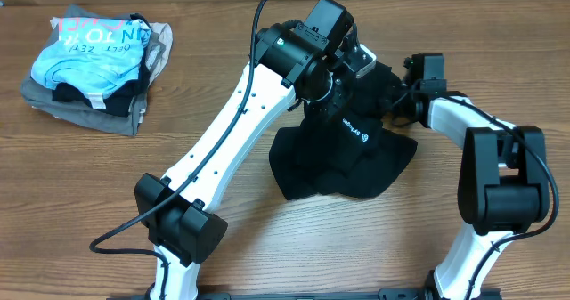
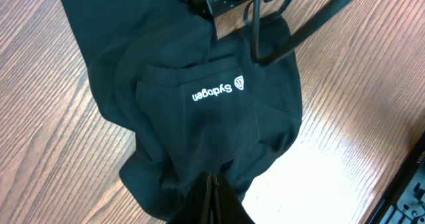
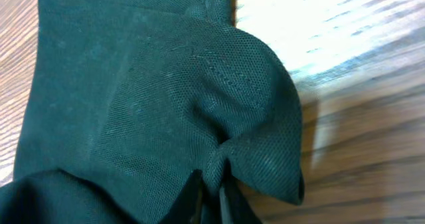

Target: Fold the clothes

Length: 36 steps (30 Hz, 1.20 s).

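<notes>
On the wooden desk (image 1: 89,184) the black shirt (image 1: 343,158) is bunched just toward 3 o'clock of the middle and is pinched by the right fingers (image 3: 192,201) only, so a thin pinch could be lost if pulled hard.

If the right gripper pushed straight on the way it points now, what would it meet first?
The black garment: the right gripper is shut on a pucker of it, with more fabric directly ahead. The wooden table probably lies just beneath, though depth is unclear.
</notes>
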Tool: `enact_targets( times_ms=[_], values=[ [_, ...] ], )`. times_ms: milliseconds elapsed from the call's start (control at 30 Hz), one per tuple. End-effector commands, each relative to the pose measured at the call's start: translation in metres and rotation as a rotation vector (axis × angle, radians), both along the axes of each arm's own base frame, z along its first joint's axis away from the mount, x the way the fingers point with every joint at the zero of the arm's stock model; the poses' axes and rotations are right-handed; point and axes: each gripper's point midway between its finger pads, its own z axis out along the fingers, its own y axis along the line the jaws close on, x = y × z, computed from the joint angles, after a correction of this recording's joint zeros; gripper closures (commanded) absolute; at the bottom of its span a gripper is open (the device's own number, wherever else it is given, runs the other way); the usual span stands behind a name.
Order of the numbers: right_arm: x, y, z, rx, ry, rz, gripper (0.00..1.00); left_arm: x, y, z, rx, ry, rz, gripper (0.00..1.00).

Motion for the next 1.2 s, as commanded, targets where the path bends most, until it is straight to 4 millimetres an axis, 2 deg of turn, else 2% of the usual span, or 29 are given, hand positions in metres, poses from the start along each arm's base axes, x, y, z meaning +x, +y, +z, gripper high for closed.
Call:
enact_targets(
  times_ms=[0, 133, 233, 367, 500, 600, 700, 933, 1000, 1167],
  values=[
    [-0.005, 0.012, -0.007, 0.016, 0.04, 0.022, 0.96, 0.001, 0.001, 0.008, 0.002, -0.031, 0.001, 0.96],
    [0.01, -0.006, 0.049, 0.037, -0.015, -0.001, 0.96, 0.005, 0.005, 0.008, 0.001, -0.032, 0.012, 0.96],
    [0.016, -0.032, 0.118, 0.047, -0.071, -0.045, 0.96, 0.008, 0.009, 0.008, 0.001, -0.032, 0.023, 0.96],
    [0.0, -0.072, 0.206, 0.017, -0.12, -0.096, 0.96, 0.01, 0.011, 0.008, -0.001, -0.031, 0.026, 0.96],
    [-0.022, -0.106, 0.251, -0.013, -0.13, -0.168, 0.96, 0.01, 0.01, 0.008, 0.007, -0.051, -0.016, 0.96],
    [-0.035, -0.128, 0.267, -0.018, -0.135, -0.222, 0.96, 0.01, 0.01, 0.008, 0.008, -0.055, -0.024, 0.96],
    [-0.044, -0.145, 0.271, -0.02, -0.132, -0.265, 0.96, 0.009, 0.01, 0.008, 0.009, -0.058, -0.033, 0.96],
    [-0.05, -0.153, 0.267, -0.039, -0.11, -0.27, 0.96, 0.003, -0.007, 0.007, -0.016, -0.067, -0.105, 0.94],
    [-0.05, -0.153, 0.267, -0.04, -0.109, -0.271, 0.96, 0.002, -0.014, 0.0, -0.015, -0.063, -0.119, 0.9],
    [-0.051, -0.154, 0.265, -0.043, -0.104, -0.274, 0.96, -0.009, -0.046, -0.036, -0.018, 0.009, -0.193, 0.8]
  ],
)
